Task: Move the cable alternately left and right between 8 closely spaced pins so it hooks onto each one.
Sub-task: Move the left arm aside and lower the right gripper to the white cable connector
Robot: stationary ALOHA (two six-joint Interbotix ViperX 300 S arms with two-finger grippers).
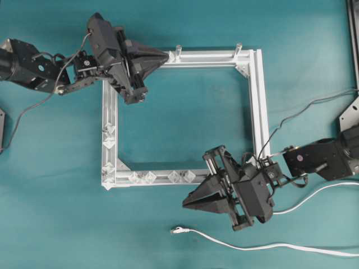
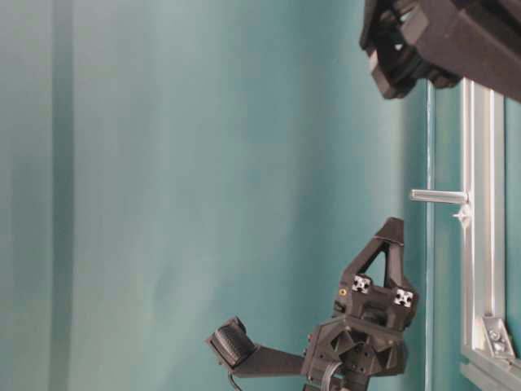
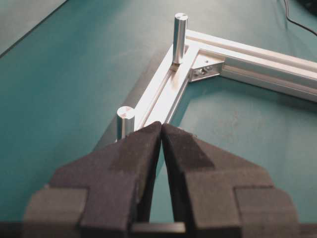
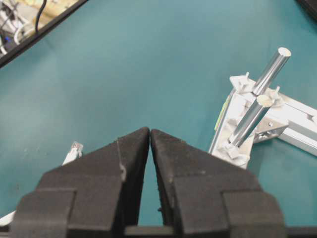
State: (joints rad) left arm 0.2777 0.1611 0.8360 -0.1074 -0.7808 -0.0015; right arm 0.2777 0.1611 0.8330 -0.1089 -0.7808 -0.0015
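The cable (image 1: 252, 246) lies loose on the teal table in front of the silver frame (image 1: 258, 112), its plug (image 1: 178, 230) pointing left. Several translucent diamond pins sit on the bottom rail (image 1: 150, 177) and the left rail (image 1: 108, 143). My right gripper (image 1: 184, 204) is shut and empty, hovering just below the bottom rail and above the plug. In the right wrist view the plug (image 4: 75, 148) sits left of the shut fingertips (image 4: 149, 130), with pins (image 4: 237, 151) to the right. My left gripper (image 1: 168, 55) is shut and empty over the frame's top-left corner (image 3: 161, 124).
Two taller grey posts (image 1: 178, 51) (image 1: 238, 47) stand on the top rail; the near one (image 3: 125, 121) is right beside my left fingertips. A second stretch of white cord (image 1: 314, 193) curves past the right arm. Dark arm wires (image 1: 291, 115) cross near the right rail.
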